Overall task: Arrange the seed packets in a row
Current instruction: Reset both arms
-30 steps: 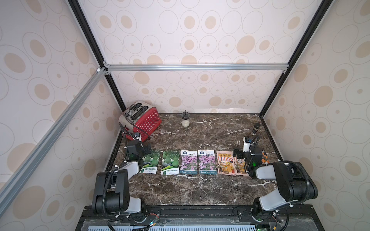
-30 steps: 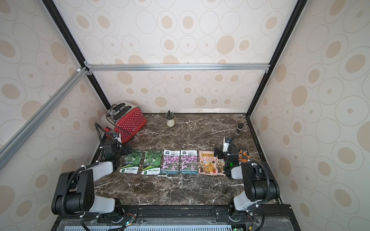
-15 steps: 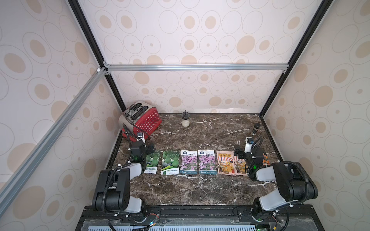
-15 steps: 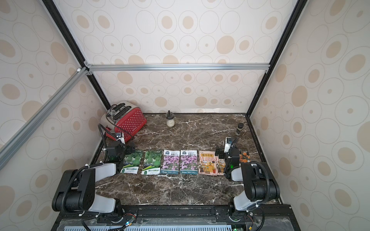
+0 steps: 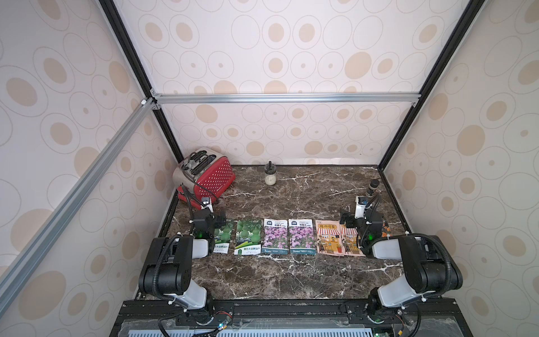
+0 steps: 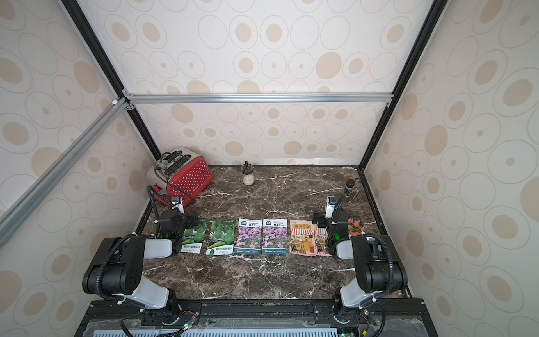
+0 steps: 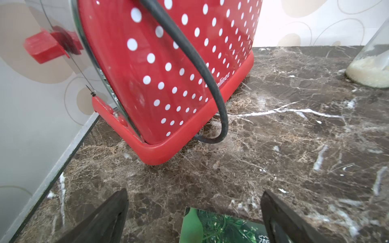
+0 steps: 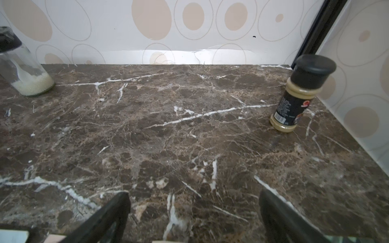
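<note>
Left gripper (image 7: 193,197) stands spread wide and empty, low over the far edge of the end gourd packet (image 7: 221,228), facing the toaster (image 7: 168,73). Right gripper (image 8: 194,199) is likewise spread and empty over bare table (image 8: 168,126), at the other end of the row. In both top views the packets (image 5: 275,237) lie side by side across the table's middle: two gourd, two purple, two shop-front, then a marigold packet (image 6: 354,229) partly under the right arm. A jar (image 5: 270,176) and a bottle (image 5: 372,186) stand behind.
</note>
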`<state>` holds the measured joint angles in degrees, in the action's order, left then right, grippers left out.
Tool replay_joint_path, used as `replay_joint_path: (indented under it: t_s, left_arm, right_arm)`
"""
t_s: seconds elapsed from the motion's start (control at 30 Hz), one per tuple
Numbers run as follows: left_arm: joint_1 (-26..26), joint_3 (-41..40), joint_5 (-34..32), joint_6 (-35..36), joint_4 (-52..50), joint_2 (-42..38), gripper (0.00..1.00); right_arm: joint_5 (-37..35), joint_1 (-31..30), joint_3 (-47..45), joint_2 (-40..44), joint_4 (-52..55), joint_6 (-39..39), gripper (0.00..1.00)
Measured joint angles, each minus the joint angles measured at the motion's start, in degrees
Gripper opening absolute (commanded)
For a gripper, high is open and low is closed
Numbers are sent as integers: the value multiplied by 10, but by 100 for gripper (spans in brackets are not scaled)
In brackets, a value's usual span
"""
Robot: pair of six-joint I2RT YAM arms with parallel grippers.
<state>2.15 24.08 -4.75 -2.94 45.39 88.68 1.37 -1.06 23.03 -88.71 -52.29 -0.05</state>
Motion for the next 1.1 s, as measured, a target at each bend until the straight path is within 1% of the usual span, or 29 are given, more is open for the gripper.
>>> replay_joint_path:
  t_s: [0.33,1.1]
  left_arm:
    - [-1,0,1,0,4,0,99]
    - [-1,0,1,0,4,0,99]
  right_arm:
    - [4,0,5,-2,30,-3,100]
    - [6,0,5,-2,33,-3,100]
